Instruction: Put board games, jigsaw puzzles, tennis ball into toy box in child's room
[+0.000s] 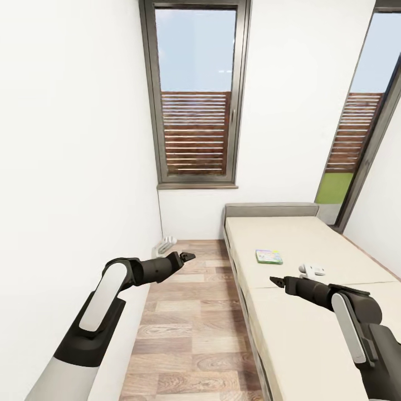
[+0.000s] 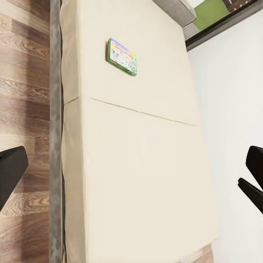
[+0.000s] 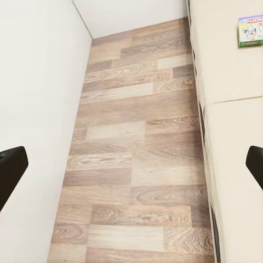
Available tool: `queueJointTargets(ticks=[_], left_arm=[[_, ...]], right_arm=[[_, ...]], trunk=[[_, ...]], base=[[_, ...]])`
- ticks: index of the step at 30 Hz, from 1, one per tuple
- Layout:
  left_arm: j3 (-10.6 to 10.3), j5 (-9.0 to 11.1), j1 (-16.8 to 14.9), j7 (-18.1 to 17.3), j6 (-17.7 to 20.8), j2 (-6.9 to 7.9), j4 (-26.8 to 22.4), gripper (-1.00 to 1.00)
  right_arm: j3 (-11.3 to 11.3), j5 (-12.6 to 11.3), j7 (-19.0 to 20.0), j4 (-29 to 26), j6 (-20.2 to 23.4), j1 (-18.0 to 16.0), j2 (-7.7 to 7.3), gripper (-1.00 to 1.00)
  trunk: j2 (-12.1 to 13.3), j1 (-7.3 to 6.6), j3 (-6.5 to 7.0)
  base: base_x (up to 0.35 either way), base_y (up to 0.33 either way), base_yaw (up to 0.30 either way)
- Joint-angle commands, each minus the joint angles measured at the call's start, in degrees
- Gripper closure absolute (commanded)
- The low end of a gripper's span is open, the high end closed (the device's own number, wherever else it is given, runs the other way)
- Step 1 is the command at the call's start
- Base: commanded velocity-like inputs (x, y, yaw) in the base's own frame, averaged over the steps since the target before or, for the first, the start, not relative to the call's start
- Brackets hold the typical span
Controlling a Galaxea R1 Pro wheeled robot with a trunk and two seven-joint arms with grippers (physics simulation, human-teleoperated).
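A flat green board game (image 1: 269, 256) with a colourful printed lid lies on the cream bed (image 1: 301, 234), near its middle. It also lies in the left wrist view as the board game (image 2: 121, 56) and at the edge of the right wrist view as the board game (image 3: 251, 30). My left gripper (image 1: 188, 257) hangs open over the wood floor left of the bed, its fingers (image 2: 11, 172) wide apart. My right gripper (image 1: 275, 280) is open above the bed's near half, short of the game. The table, toy box, jigsaw puzzles and tennis ball are out of view.
A small white shape seen right of the game is part of my right arm's wrist. A narrow strip of plank floor (image 1: 189, 323) runs between the left wall and the bed. Another white shape (image 1: 166, 243), seen below the window (image 1: 196, 94), is part of my left arm's wrist.
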Motion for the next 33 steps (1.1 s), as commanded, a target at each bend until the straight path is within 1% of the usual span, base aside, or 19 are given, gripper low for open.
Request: queueJointTargets(ticks=[1,15,25,33], left_arm=[[0.0,0.6,-0.1,0.6,0.1,-0.02,0.0,-1.0],[0.0,0.6,0.0,0.6,0.1,-0.02,-0.1,-1.0],[-0.1,0.6,-0.1,0.6,0.1,-0.02,-0.1,-1.0],[-0.1,0.5,-0.1,0.6,0.1,-0.02,-0.1,-1.0]], right_arm=[[-0.1,0.3,0.4,0.0,0.3,-0.1,0.0,-1.0],[-0.1,0.3,0.4,0.0,0.2,-0.1,0.0,-1.0],[-0.1,0.3,0.4,0.0,0.2,0.0,0.06,-1.0],[-0.1,0.3,0.4,0.0,0.2,0.0,0.06,-1.0]], trunk=[[-0.1,0.05,-0.14],[-0.1,0.05,-0.14],[-0.1,0.05,-0.14],[-0.1,0.05,-0.14]], base=[[0.039,0.0,0.0],[0.117,0.022,0.0],[0.031,0.018,0.0],[0.008,0.119,0.0]])
